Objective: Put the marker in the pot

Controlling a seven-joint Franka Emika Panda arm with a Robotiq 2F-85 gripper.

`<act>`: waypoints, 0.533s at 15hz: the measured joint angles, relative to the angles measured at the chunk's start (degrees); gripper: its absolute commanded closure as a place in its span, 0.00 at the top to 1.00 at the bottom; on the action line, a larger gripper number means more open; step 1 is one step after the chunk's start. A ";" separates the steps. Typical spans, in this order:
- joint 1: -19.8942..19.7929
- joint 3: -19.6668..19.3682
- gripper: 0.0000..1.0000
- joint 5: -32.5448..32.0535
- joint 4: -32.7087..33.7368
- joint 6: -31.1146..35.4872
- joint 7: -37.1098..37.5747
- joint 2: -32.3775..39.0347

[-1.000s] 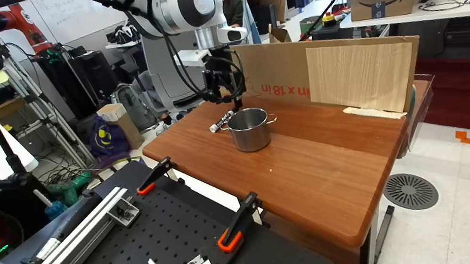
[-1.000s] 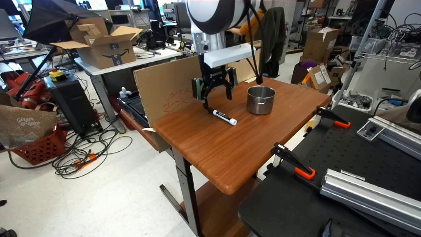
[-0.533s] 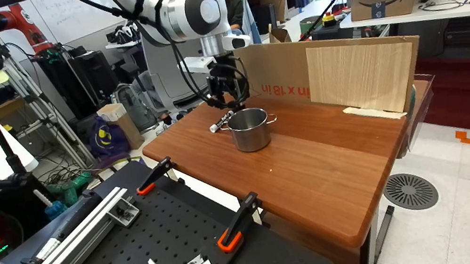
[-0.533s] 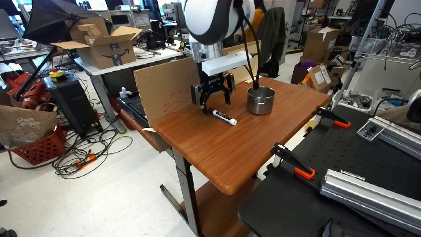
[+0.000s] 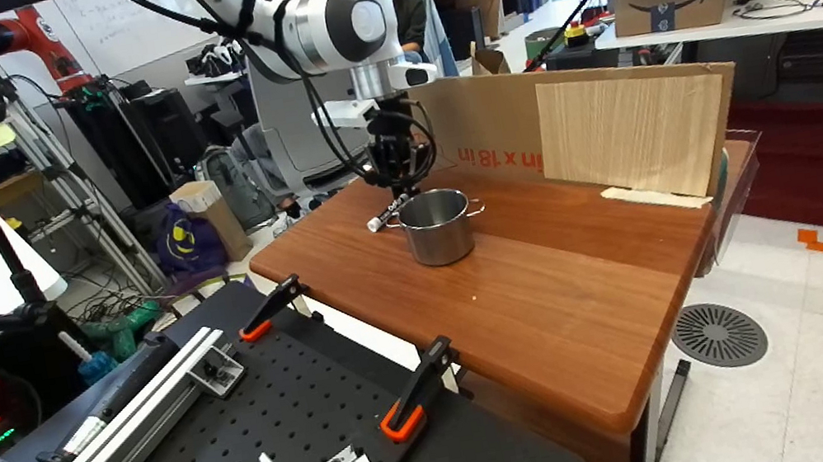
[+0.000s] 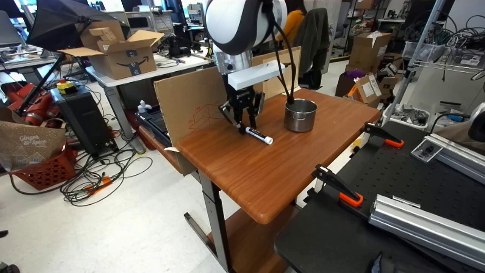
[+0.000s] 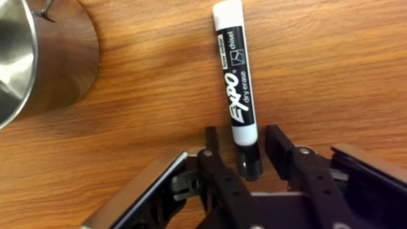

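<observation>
The marker (image 7: 237, 76), dark with a white end and black cap, lies on the wooden table; it shows in both exterior views, at the marker (image 6: 259, 135) and the marker (image 5: 382, 219). My gripper (image 7: 243, 136) straddles its cap end from above. The jaws are partly narrowed, with a finger on each side and a slim gap between cap and pads, so nothing is gripped. In an exterior view the fingertips of the gripper (image 6: 247, 128) are low, near the tabletop. Beside the marker stands the steel pot (image 7: 66, 60), upright, its visible inside bare (image 6: 299, 120).
A cardboard panel (image 5: 476, 120) stands along the table's back edge, close behind the gripper. Dark cables (image 6: 291, 81) hang from the arm and overlap the pot's rim in an exterior view. Orange-tipped clamps (image 5: 408, 411) sit on the black board in front of the table (image 5: 559, 315).
My gripper has come down and shifted slightly so its fingers flank the marker's cap. Its jaws have narrowed from wide. Marker and pot have stayed put.
</observation>
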 measured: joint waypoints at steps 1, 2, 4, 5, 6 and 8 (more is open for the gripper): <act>0.11 0.00 0.04 0.00 0.12 -0.05 0.00 0.03; 0.20 0.00 0.01 -0.01 0.21 -0.07 0.00 0.07; 0.24 -0.04 0.05 -0.09 0.28 -0.09 0.00 0.09; 0.24 -0.13 0.05 -0.24 0.30 -0.09 -0.01 0.09; 0.24 -0.24 0.05 -0.46 0.33 -0.09 -0.01 0.09; 0.24 -0.42 0.05 -0.62 0.68 -0.09 -0.07 0.03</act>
